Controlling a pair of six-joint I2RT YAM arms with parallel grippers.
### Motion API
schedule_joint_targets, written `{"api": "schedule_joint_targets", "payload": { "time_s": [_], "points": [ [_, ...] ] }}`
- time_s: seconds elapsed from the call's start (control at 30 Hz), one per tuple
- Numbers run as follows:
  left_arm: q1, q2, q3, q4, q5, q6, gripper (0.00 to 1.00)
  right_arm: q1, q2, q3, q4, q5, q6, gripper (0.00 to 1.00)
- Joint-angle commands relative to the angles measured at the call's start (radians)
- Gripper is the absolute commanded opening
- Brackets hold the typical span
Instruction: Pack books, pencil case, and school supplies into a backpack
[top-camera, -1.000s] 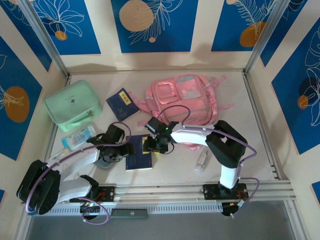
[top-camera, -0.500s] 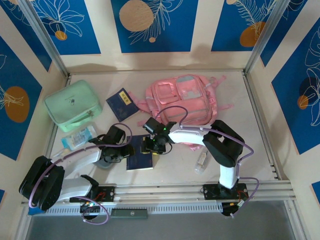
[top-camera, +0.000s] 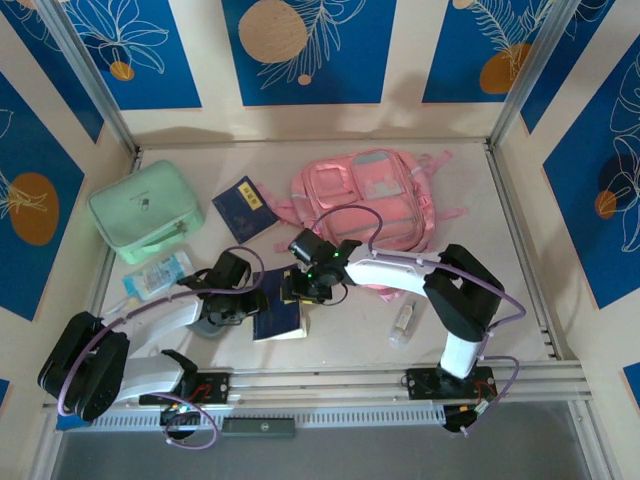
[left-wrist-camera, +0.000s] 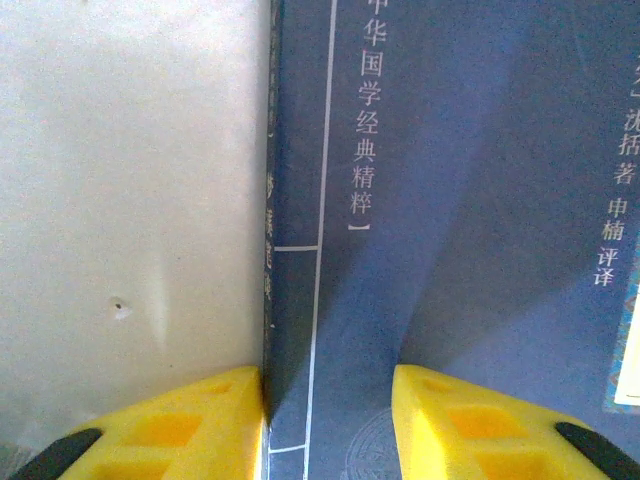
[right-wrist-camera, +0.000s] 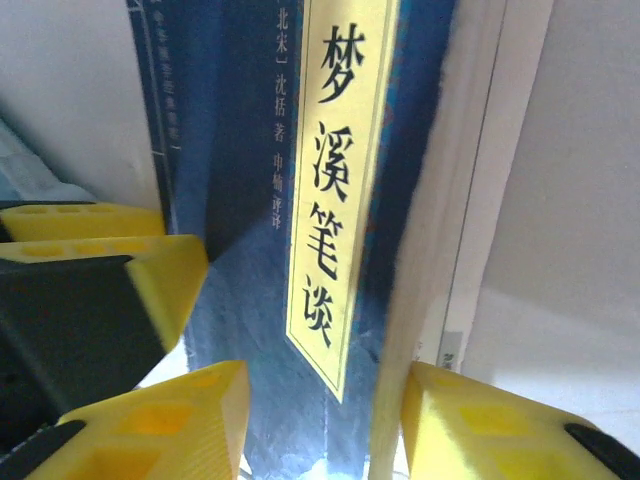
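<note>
Book (top-camera: 280, 318), navy with a yellow label strip, is found at the near middle of the tabletop (top-camera: 480, 250), well short of the backpack (top-camera: 365, 200). One long edge appears to be raised, so that the white page block is exposed. The book is judged light and thin. It should be stiff enough across the cover, but liable to fan open or sag if taken by one cover alone. The cover looks smooth, so a slip is possible. A hold across the full thickness, at the spine or at the page edge near mid-length, is judged soundest.

The left jaws are seen spread partway over the spine side. One yellow finger (left-wrist-camera: 190, 420) is set on the tabletop hard against the spine and the other is placed over the cover; nothing is pinched between them. The right jaws are likewise spread partway, at the opposite long edge. One finger (right-wrist-camera: 180, 410) is placed over the cover below the label and the other beyond the page block. Whether the book is clamped there cannot be told.

Farther out, a second book (top-camera: 243, 208) lies just beside the backpack. A clear bottle (top-camera: 403, 322) lies to the right near the front. A blue-and-white packet (top-camera: 158, 273) and a mint-green case (top-camera: 145, 212) lie to the left.
</note>
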Motion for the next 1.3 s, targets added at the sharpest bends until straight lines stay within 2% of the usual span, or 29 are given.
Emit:
{"api": "schedule_joint_targets", "payload": {
  "time_s": [0.0, 0.33, 0.63, 0.7, 0.8, 0.87, 0.97, 1.03, 1.13, 1.27],
  "points": [
    [0.000, -0.009, -0.012, -0.009, 0.002, -0.005, 0.40, 0.000, -0.029, 0.019, 0.018, -0.033, -0.022, 0.40],
    [0.000, -0.013, -0.011, 0.001, 0.008, -0.007, 0.39, -0.003, -0.012, 0.010, 0.046, -0.067, -0.018, 0.21],
    [0.000, -0.049, 0.014, -0.025, 0.010, -0.019, 0.43, -0.012, -0.069, 0.002, 0.045, -0.073, -0.014, 0.05],
    [0.000, -0.078, 0.043, -0.038, 0.027, -0.024, 0.46, -0.009, -0.114, -0.015, 0.068, -0.068, -0.007, 0.03],
    [0.000, -0.140, 0.105, -0.114, -0.011, -0.017, 0.53, -0.011, -0.190, -0.037, 0.079, -0.057, 0.001, 0.01],
    [0.005, -0.184, 0.169, -0.194, -0.050, 0.013, 0.59, -0.026, -0.235, -0.039, 0.042, -0.050, 0.000, 0.00],
    [0.025, -0.229, 0.262, -0.285, -0.083, 0.066, 0.74, -0.049, -0.312, -0.049, 0.001, -0.037, -0.023, 0.00],
    [0.041, -0.247, 0.309, -0.319, -0.087, 0.089, 0.78, -0.072, -0.371, -0.061, -0.009, -0.041, -0.050, 0.00],
    [0.071, -0.265, 0.364, -0.323, -0.053, 0.099, 0.80, -0.145, -0.449, -0.087, 0.000, -0.119, -0.090, 0.00],
    [0.086, -0.283, 0.391, -0.215, 0.048, 0.072, 0.82, -0.250, -0.532, -0.086, -0.013, -0.242, -0.165, 0.00]
  ]
}}
